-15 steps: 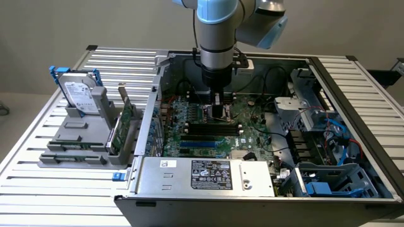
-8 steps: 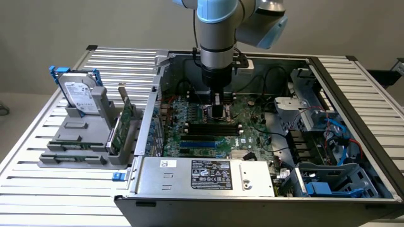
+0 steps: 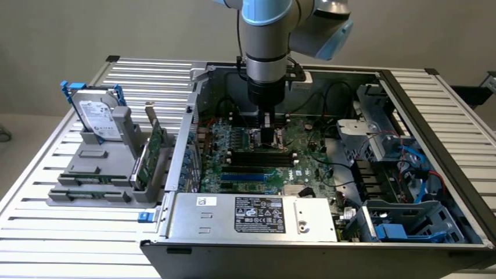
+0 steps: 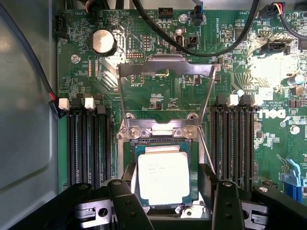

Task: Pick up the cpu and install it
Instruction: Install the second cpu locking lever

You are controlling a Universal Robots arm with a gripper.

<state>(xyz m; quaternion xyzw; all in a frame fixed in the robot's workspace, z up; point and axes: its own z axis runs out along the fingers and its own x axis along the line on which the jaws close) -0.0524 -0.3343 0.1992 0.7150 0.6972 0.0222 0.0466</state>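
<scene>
Your pincer (image 4: 168, 170) hangs low over the green board (image 4: 158, 96), spread a little wider than the chip (image 4: 163, 179), with one black finger (image 4: 125, 201) on each side of it. It has hold of nothing, as far as you can judge. A strip of socket (image 4: 195, 163) shows between the chip and one finger, though the edge at the other finger is shadowed and may be touching. The chip lies flat in the socket, straight between the fingers, with the hinged metal frame (image 4: 165, 67) standing open just beyond the tips. Treat the chip as light, stiff, slick on its metal top and fragile underneath. Hold it by two opposite edges, never by the faces.
</scene>
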